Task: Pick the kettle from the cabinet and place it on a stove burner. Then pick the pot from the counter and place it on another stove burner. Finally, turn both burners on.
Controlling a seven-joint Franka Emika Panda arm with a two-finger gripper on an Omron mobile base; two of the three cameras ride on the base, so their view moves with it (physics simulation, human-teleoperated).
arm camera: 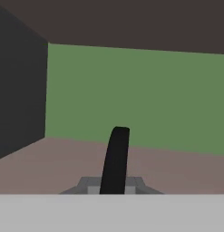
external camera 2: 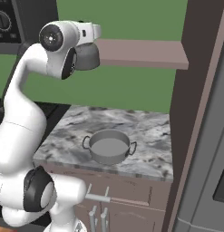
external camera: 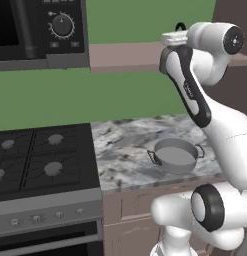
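Nearest the robot, the pot (external camera 2: 109, 146) sits on the counter (external camera 2: 149, 131), below the cabinet (external camera 2: 140, 52) shelf. In front of that shelf, the gripper (arm camera: 114, 192) appears closed on the black arched handle of the kettle (external camera 2: 87, 58), whose grey body shows just under the wrist. To do this step well, the arm should probably keep the kettle level while carrying it toward the stove burners (external camera: 53, 168), left of the counter. The microwave (external camera: 40, 30) above the burners shows no legible writing.
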